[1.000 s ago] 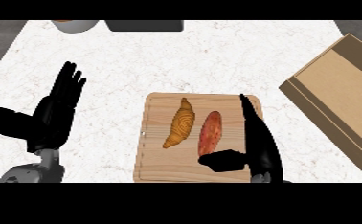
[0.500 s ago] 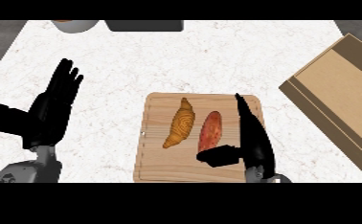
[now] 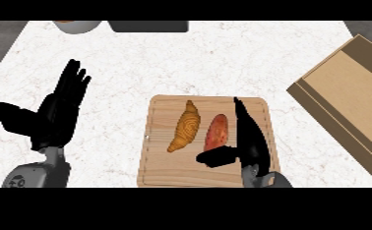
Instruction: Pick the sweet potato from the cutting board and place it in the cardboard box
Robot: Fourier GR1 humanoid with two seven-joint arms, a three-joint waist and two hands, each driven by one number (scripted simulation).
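Sweet potato: The sweet potato (image 3: 216,132), reddish and tapered, lay lengthwise right of centre on the cutting board (image 3: 163,175), nearer the board's right edge than its left.
Handling: It looked stiff, smooth-skinned and moderately heavy, likely to roll if nudged; the thick middle seemed the best place to take hold.
Right hand: The right hand (image 3: 251,140) stood just beside the sweet potato's right flank, fingers straight toward the board's far edge, thumb spread under the near tip. It was wide open and held nothing; contact could not be confirmed.
Croissant: A golden croissant (image 3: 185,127) lay just to the left, near but apart, leaving little room on that side for fingers.
Board edges: The board's near-left corner was bare wood.
Cardboard box: The cardboard box (image 3: 341,94) sat at the counter's right edge, well apart from the board, its open top tilted into view.
Open room: The white counter (image 3: 218,62) between board and box appeared unobstructed for a lift and carry rightward.
Left hand: The left hand (image 3: 62,108) rested open, fingers up, near the counter's left edge.
Far edge: A bowl (image 3: 76,25) and a dark tray (image 3: 149,26) sat along the counter's far edge, out of the way.
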